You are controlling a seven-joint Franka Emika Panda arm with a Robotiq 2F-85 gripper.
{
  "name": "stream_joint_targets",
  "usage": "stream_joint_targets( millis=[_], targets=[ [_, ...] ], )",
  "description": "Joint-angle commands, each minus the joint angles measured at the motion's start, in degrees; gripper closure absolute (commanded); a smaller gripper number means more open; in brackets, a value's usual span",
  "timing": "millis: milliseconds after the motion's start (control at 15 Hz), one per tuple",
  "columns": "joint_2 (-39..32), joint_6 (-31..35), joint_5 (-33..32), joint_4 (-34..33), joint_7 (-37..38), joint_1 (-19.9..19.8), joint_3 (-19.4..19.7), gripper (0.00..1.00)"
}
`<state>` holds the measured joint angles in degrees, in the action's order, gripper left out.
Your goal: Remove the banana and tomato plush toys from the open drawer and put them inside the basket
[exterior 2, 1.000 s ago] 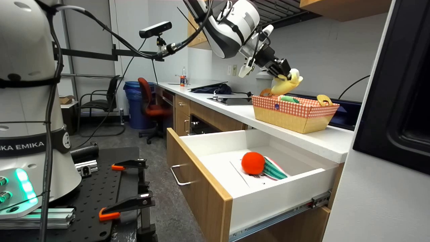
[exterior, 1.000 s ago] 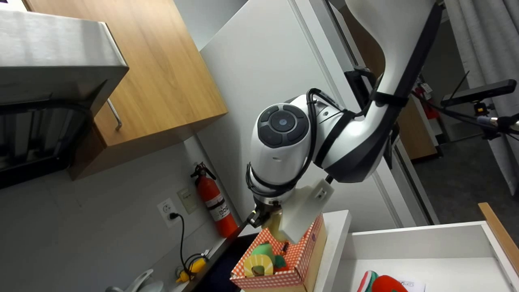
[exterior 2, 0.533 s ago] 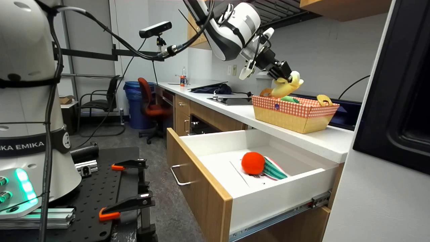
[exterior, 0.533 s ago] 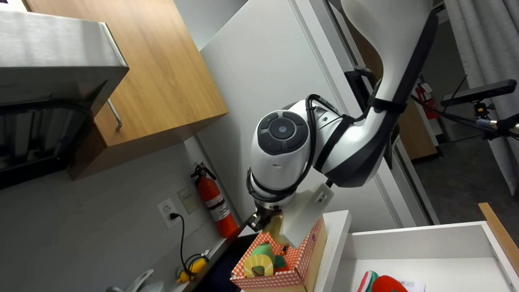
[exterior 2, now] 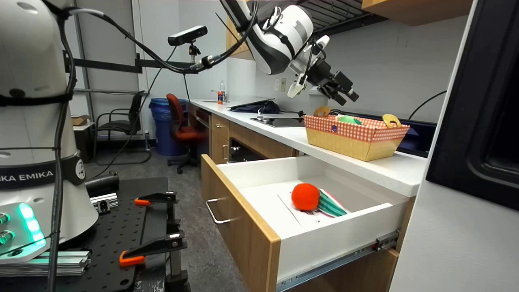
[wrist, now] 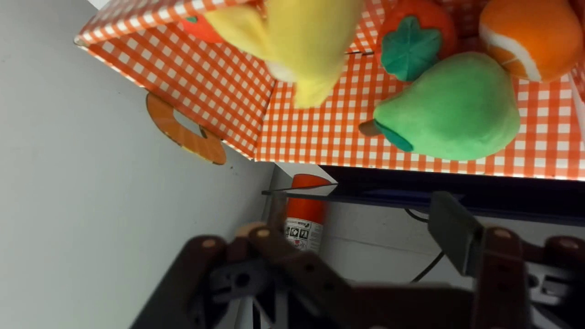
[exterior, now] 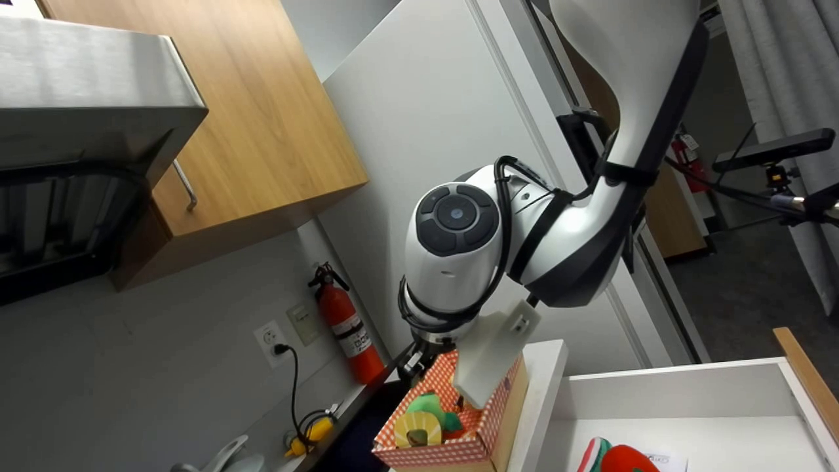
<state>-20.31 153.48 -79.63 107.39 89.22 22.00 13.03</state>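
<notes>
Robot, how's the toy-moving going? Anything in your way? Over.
Gripper open, above basket. Banana inside basket, blurred. Tomato in drawer; striped toy beside it, might crowd grasp.

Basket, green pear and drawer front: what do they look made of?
Basket: perhaps printed card, matt; thin flat checked walls, crisp corners. Green pear: likely plush fabric, matt; soft rounded shape, no glare. Drawer front: wood or wooden laminate, low sheen; streaky brown face.

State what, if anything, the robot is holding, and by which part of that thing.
Nothing is held: the jaws stand open and empty, and the wrist view shows the banana, blurred, apart from them.
</notes>
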Motion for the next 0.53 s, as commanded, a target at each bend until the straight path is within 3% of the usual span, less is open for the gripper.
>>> stream_joint_targets(
  millis=[0, 467],
  targets=[
    [0.3, 1.6, -1.6, -0.4, 1.5, 0.2, 0.0, 0.00],
    [3.8, 0.1, 0.0, 1.6, 1.3, 0.8, -1.1, 0.00]
  ],
)
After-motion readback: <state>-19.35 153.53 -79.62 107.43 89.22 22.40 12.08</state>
